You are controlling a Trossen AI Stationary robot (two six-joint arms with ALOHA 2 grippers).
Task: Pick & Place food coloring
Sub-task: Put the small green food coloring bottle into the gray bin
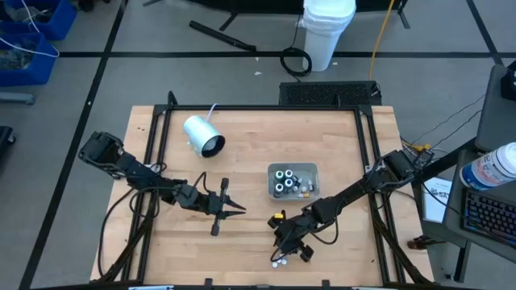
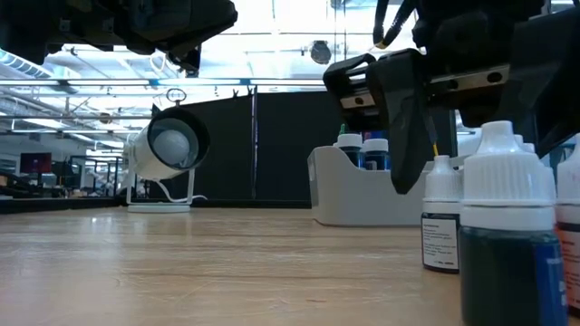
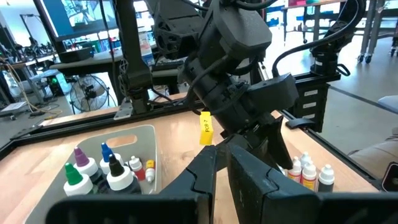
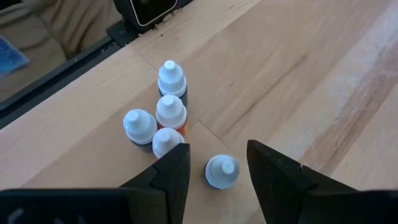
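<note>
Right tool (image 4: 214, 165) hangs over the near edge of the counter (image 1: 242, 153), fingers spread, one food coloring bottle (image 4: 221, 171) standing between them, not pinched; four more bottles (image 4: 163, 115) cluster just beside it. Further bottles (image 1: 285, 180) stand in the grey tray (image 1: 310, 169) at mid-counter. Left tool (image 1: 234, 209) hovers left of the tray with fingers nearly pressed together, holding nothing; a white cylinder (image 1: 202, 135) stands behind it.

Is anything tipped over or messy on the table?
Yes. The big white cylinder with a dark mouth sits upright on its stand on the wooden table. Some of the tiny white-capped bottles lie on their sides in the tray; nothing looks spilled.
</note>
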